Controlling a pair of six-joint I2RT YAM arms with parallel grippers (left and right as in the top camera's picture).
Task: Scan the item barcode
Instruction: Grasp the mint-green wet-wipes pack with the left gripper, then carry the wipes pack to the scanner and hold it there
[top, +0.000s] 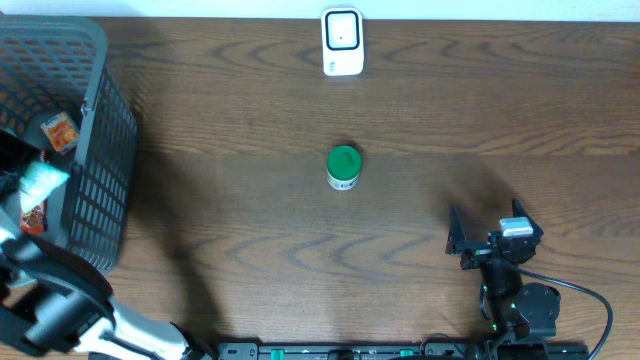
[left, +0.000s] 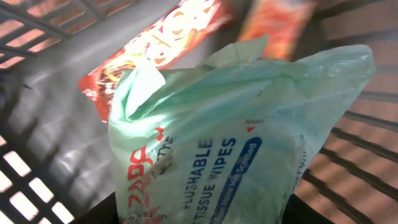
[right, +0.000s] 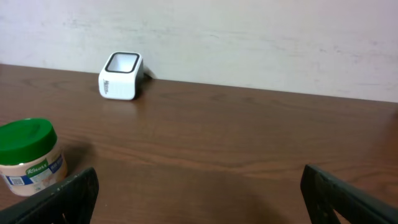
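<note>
Reaching into the dark mesh basket (top: 100, 120) at 9 o'clock on the wooden table (top: 250, 250), the left gripper (left: 198, 214) is clamped on a pale green pack of flushable wipes (left: 211, 137), with orange snack packets (left: 168, 43) lying behind it. The white scanner (top: 342, 42) stands at 12 o'clock and a green-lidded jar (top: 343, 167) near the centre, both well apart from the pack. The right gripper (right: 200, 202), at 5 o'clock, hovers with fingers spread wide, holding nothing.
</note>
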